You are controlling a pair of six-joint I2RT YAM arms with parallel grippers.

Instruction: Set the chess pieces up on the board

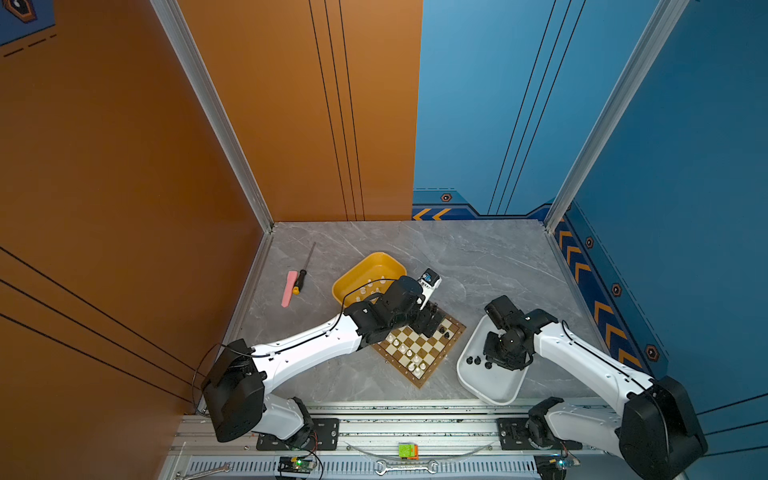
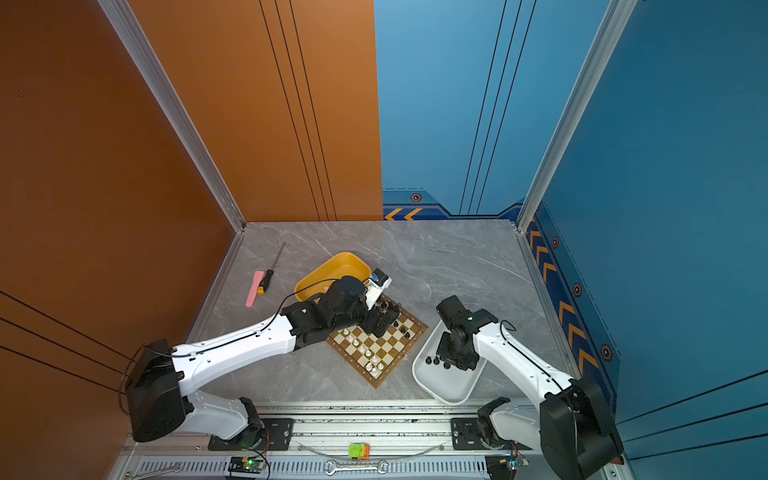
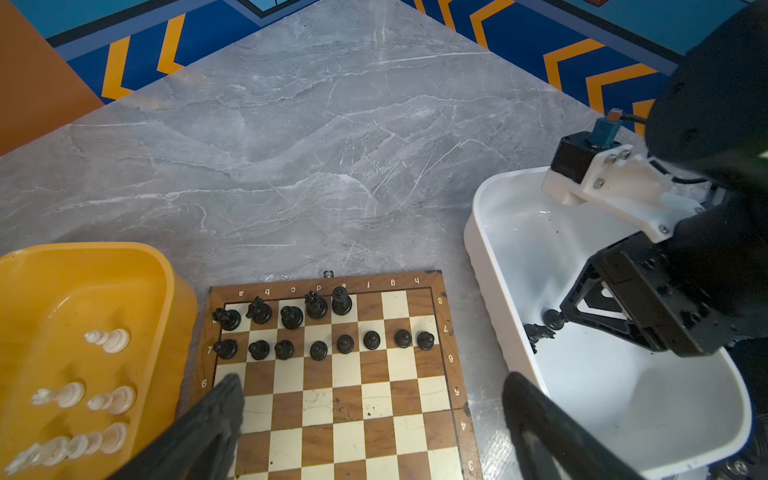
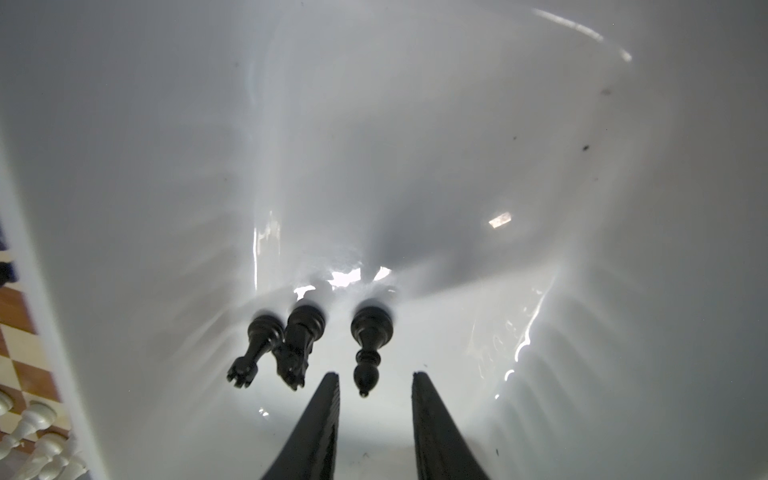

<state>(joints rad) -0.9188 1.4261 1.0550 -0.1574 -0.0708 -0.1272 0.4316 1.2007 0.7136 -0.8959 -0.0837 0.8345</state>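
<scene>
Evidently the step in hand is a pick from the white tray (image 4: 415,124), where 3 black pieces lie on their sides: a rook (image 4: 257,345), a knight (image 4: 299,340) touching it, and a bishop (image 4: 368,340) slightly apart. The right gripper (image 4: 374,376) is low in the tray, its jaws narrowly parted and holding nothing, with the bishop's pointed head just between the tips.

To do this well, I judge it should move further along the bishop until the pads straddle the slim neck below the collar, then close gently. A pinch on the tapered head would likely squirt the piece away. The finger nearest the knight needs to stay clear of it.

On the board (image 3: 345,415), 8 black pawns fill row 7 and 5 pieces stand on a to e, so f, g and h await these 3. The left gripper (image 3: 374,386) hovers over the board, spread wide and empty; it should keep clear of that corner.
</scene>
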